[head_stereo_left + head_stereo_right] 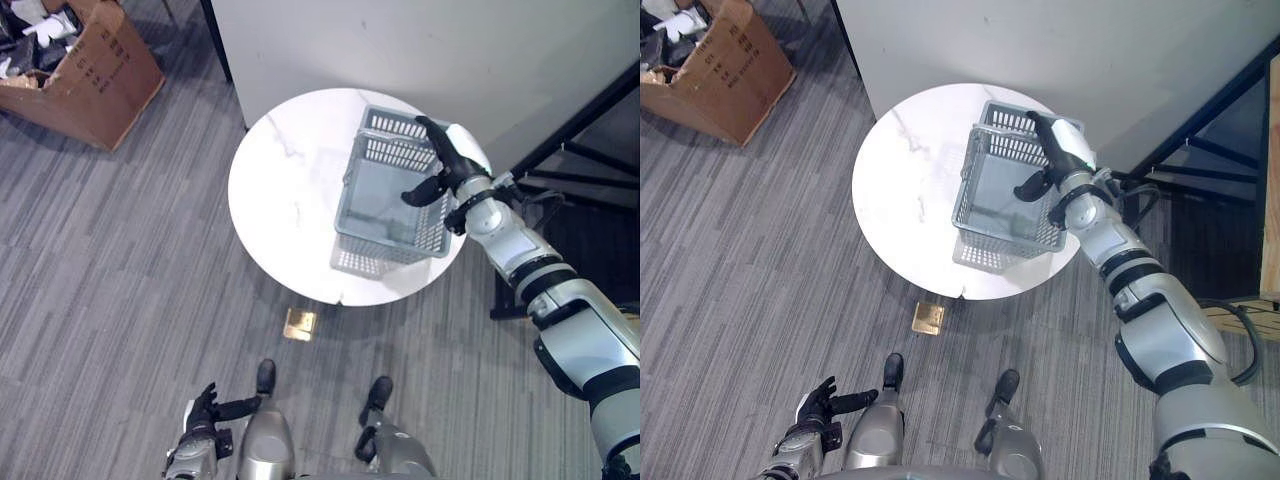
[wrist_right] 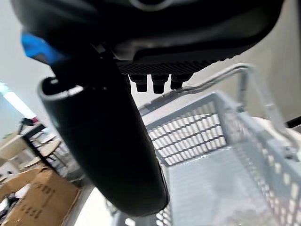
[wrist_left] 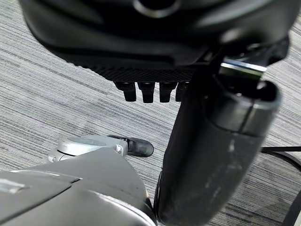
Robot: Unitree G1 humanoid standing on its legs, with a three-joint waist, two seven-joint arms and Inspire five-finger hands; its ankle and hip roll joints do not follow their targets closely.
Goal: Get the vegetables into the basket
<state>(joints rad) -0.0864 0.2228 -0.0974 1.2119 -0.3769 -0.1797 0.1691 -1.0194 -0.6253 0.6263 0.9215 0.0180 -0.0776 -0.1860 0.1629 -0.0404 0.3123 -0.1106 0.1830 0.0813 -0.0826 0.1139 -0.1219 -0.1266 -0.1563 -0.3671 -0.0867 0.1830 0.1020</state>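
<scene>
A round white marble table (image 1: 290,190) stands on grey striped carpet, with a cardboard box (image 1: 95,65) at ten o'clock; the grey plastic basket (image 1: 390,195), apparently empty, is set at the table's three o'clock. The right hand (image 1: 445,165) is moving above the basket's rim with fingers straight and thumb spread; the left hand (image 1: 205,410) hangs relaxed at seven o'clock. No vegetables are seen; the basket stands still as the right hand reaches for it; next, the hand must close on the basket.

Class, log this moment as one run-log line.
right hand: open, above basket rim | left hand: open, idle low | basket: on table, no vegetables visible

Grey slotted basket (image 1: 390,195), white grey-veined marble table (image 1: 290,190), grey striped carpet (image 1: 110,270), brown cardboard box (image 1: 95,75)
</scene>
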